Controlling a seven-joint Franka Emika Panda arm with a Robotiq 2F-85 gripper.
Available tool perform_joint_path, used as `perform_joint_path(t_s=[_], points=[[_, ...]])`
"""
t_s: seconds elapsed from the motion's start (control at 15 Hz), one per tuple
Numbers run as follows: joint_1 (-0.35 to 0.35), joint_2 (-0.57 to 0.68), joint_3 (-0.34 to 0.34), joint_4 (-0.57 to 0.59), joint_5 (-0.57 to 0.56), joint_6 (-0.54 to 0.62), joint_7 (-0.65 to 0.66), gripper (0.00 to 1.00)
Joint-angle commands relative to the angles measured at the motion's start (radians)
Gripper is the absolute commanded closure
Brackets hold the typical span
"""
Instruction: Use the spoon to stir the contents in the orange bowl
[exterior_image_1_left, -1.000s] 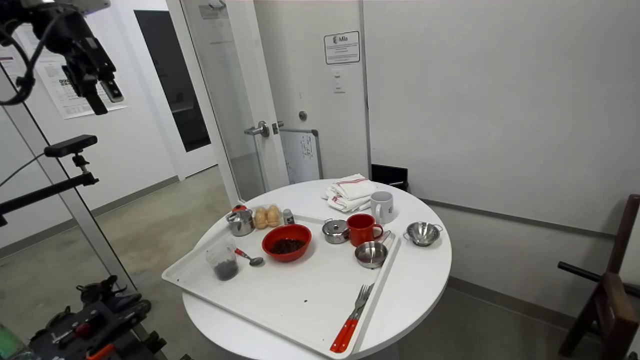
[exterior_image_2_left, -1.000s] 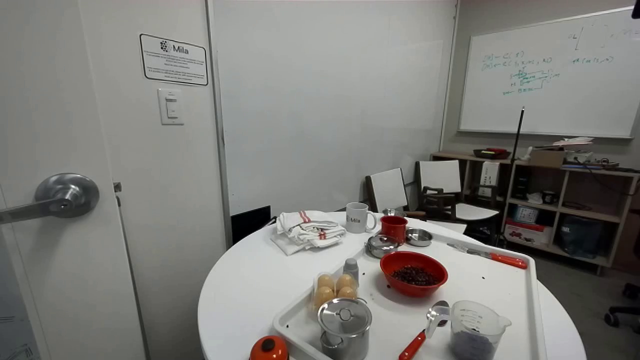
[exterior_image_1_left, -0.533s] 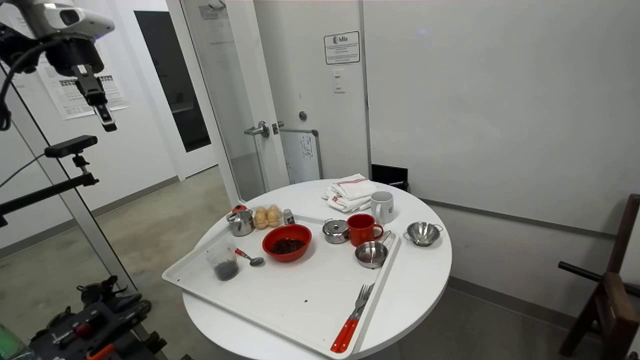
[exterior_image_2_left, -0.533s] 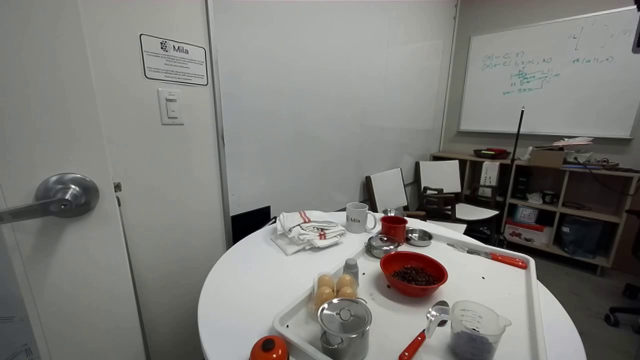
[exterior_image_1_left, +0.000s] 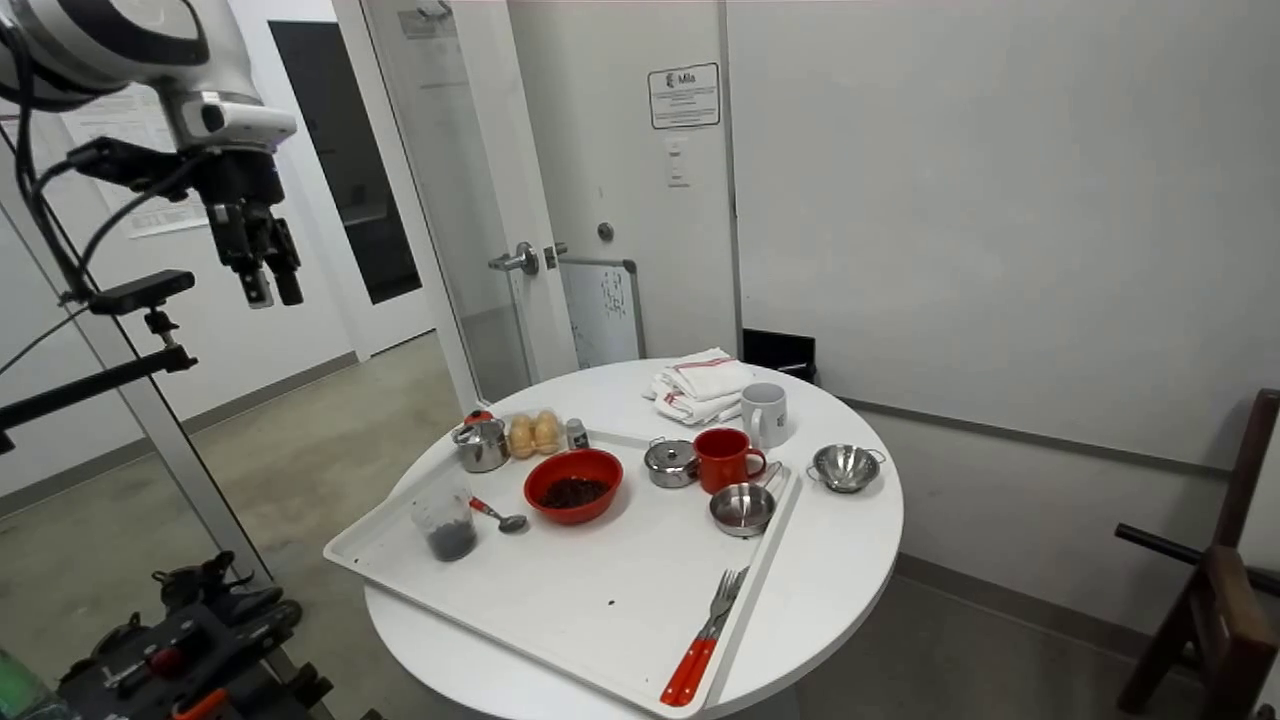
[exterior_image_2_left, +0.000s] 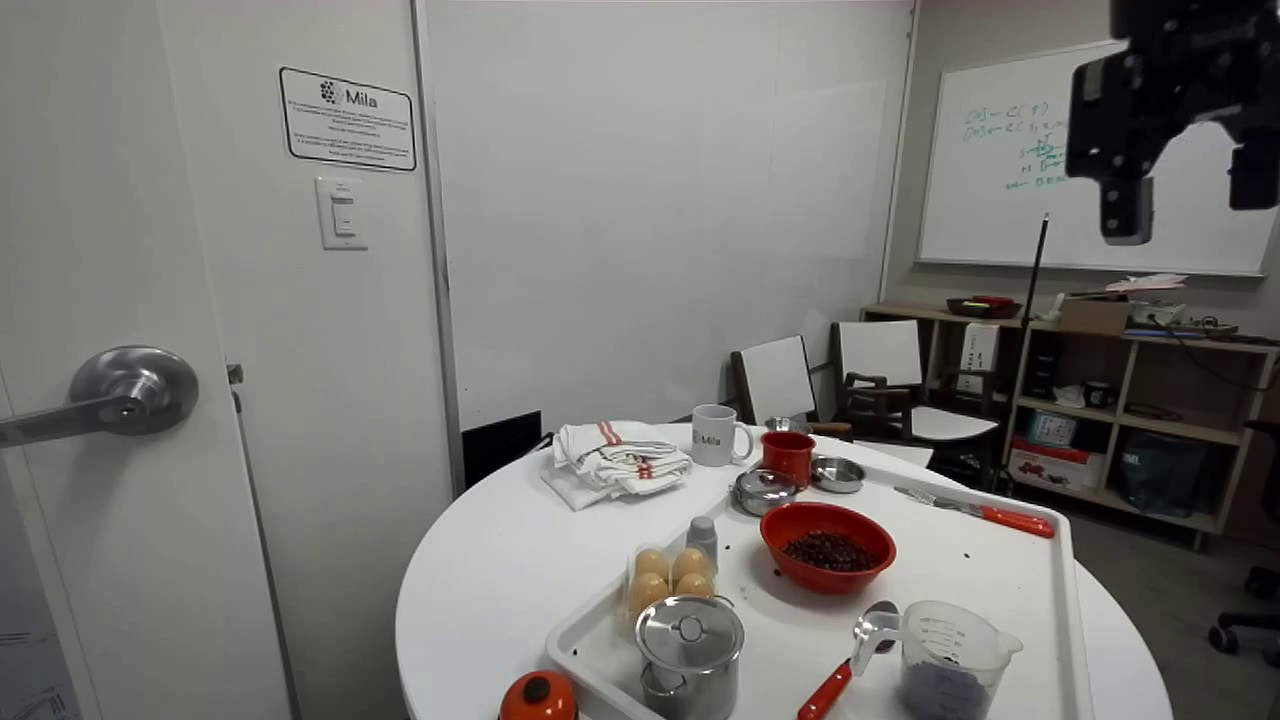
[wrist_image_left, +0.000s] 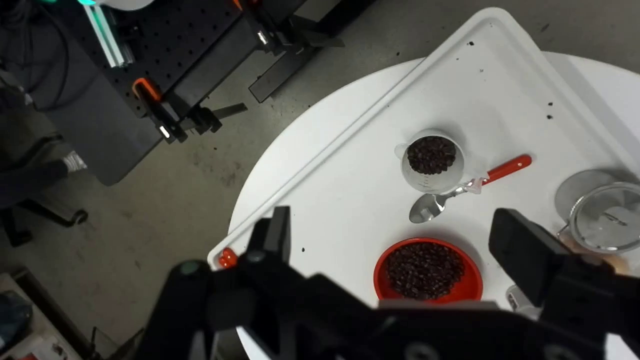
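High at far left, one hand (exterior_image_1_left: 276, 300), two fingers spread wide in both exterior views, well above one round counter (exterior_image_1_left: 845, 560). Lower down, on one white tray (exterior_image_1_left: 560, 600), one clear cup (exterior_image_1_left: 438, 508), partly filled with dark beans (wrist_image_left: 431, 155). Beyond the cup, one lidded pot (exterior_image_1_left: 481, 448) and one black-knobbed orange object (exterior_image_2_left: 525, 705), the latter cut off by the frame edge in an exterior view. Next, one red-handled spoon (exterior_image_1_left: 500, 517), flat on the tray, shaft crossed by the cup's handle in the wrist view, contact impossible to tell. Then four eggs (exterior_image_2_left: 650, 595), as counted in an exterior view. Just right of the spoon's head, one bowl (exterior_image_1_left: 575, 464), upright on the tray, more beans inside. Behind the bowl, one grey shaker (exterior_image_1_left: 577, 434). Further right, one lidded pan (exterior_image_1_left: 671, 463); one stack of towels (exterior_image_1_left: 700, 388), number hard to tell; and, in the foreground, two red-handled utensils (exterior_image_1_left: 694, 658) side by side, one clearly a fork. After those, one red mug (exterior_image_1_left: 722, 460), one open pan (exterior_image_1_left: 742, 510) in front, one pale mug (exterior_image_1_left: 765, 414) behind and, at far right, off the tray and directly on the counter, one two-handled metal dish (exterior_image_1_left: 846, 468).
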Motion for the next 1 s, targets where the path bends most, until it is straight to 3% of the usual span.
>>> perform_joint_path(t_s=[0.0, 0.13, 0.2, 0.47, 0.67, 0.93], points=[[0.009, 0.143, -0.051, 0.069, 0.020, 0.047, 0.157, 0.00], [0.019, 0.205, -0.073, 0.093, 0.019, 0.083, 0.256, 0.00], [0.039, 0.131, -0.088, 0.038, -0.002, 0.067, 0.169, 0.00], [0.052, 0.157, -0.106, 0.044, -0.004, 0.072, 0.176, 0.00], [0.058, 0.144, -0.089, 0.034, -0.069, -0.007, 0.354, 0.00], [0.102, 0.186, -0.071, 0.022, -0.018, 0.069, 0.597, 0.00]])
